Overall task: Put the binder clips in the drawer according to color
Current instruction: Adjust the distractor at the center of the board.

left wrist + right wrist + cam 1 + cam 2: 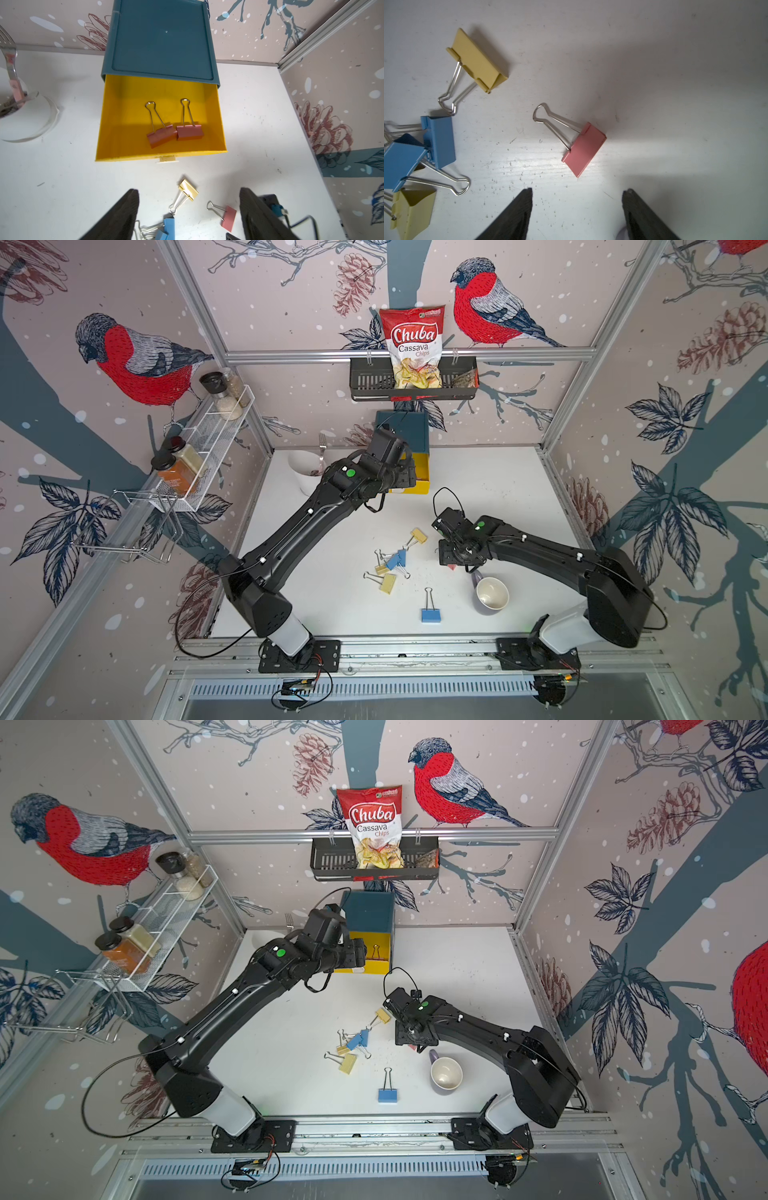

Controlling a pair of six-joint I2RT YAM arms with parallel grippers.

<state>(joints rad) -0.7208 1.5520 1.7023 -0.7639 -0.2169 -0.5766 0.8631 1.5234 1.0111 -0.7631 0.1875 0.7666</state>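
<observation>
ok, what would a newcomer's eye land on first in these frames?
The yellow top drawer stands pulled open at the back of the table, two pink clips lying inside. Mid-table, the right gripper hangs open over a lone pink clip, beside a jumble of blue and yellow clips. A red chips bag sits in the wall basket.

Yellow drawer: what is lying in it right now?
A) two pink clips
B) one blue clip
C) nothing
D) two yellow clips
A: the left wrist view shows two pink clips lying side by side on the floor of the open yellow drawer.
</observation>
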